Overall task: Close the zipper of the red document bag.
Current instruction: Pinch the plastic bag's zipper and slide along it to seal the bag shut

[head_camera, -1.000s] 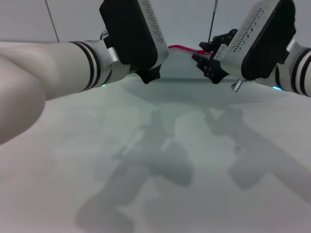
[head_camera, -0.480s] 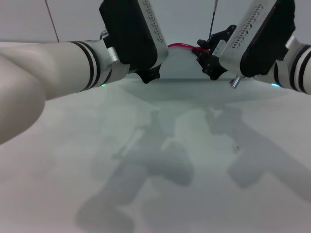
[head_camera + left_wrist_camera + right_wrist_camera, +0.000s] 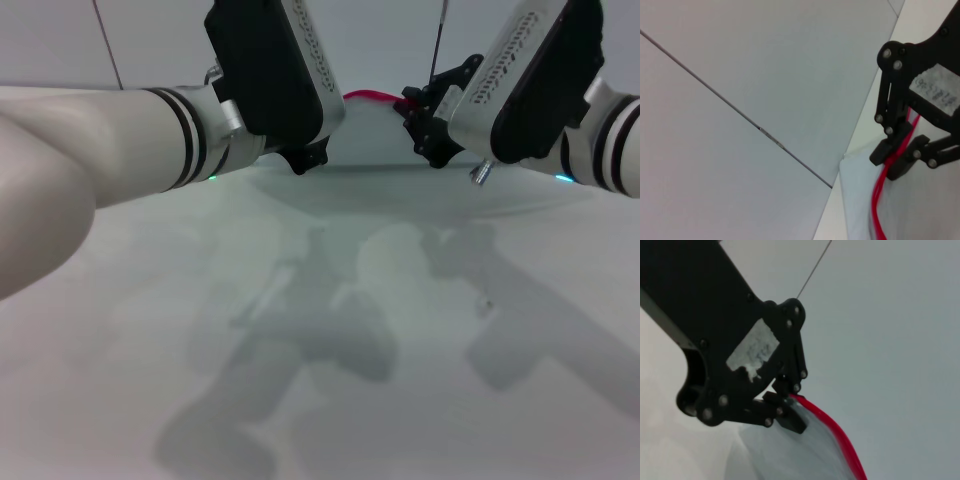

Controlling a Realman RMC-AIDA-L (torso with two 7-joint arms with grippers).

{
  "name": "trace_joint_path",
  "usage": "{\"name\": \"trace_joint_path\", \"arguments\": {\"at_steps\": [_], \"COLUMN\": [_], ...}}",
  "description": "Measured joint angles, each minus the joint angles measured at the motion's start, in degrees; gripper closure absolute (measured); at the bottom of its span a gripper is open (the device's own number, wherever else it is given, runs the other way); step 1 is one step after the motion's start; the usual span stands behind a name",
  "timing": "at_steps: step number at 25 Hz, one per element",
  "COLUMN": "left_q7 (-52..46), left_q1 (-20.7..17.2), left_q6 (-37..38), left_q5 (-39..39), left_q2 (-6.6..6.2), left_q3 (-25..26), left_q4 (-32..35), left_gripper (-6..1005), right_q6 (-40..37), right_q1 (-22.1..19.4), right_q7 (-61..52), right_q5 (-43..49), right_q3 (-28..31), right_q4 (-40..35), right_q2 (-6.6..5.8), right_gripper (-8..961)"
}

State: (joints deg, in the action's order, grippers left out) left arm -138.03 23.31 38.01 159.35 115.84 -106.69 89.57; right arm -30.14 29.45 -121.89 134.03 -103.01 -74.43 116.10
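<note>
The red document bag (image 3: 375,135) is held up at the far side of the table, its translucent sheet hanging below the red zipper (image 3: 372,97). My left gripper (image 3: 305,152) is at the zipper's left end. In the left wrist view its fingers (image 3: 888,151) are shut on the red zipper (image 3: 877,200) at the bag's (image 3: 855,200) edge. My right gripper (image 3: 420,115) is at the right end of the visible strip. The right wrist view shows that gripper (image 3: 784,407) shut on the zipper (image 3: 840,440) above the pale bag (image 3: 785,455).
The white table (image 3: 330,380) stretches toward me under both arms, marked only by their shadows. A light wall with thin dark seams (image 3: 108,45) rises behind the bag.
My right gripper has closed further on the zipper, staying in about the same place. The left arm has stayed put.
</note>
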Motion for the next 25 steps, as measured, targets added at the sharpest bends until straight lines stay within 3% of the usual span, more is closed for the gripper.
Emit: {"name": "trace_joint_path", "arguments": {"at_steps": [15,25], "left_q7": [0.0,0.0], "left_q1": [-1.3,-5.2], "left_q6": [-0.5,-0.5], "left_q5": [1.4,2.3], "left_q2": [0.07,-0.18], "left_q3": [0.9,3.2], "left_q4": [1.6,8.1], "left_gripper": [951,957], "right_q6": [3.0,5.1], "right_q1": [-0.7,-1.6], "right_q7": [0.1,0.2], "right_q5": [0.4,4.1], "right_q3": [1.8,11.9], "right_q4": [3.5,9.4], "right_q2": [-0.05,-0.16], "right_gripper": [868,873]}}
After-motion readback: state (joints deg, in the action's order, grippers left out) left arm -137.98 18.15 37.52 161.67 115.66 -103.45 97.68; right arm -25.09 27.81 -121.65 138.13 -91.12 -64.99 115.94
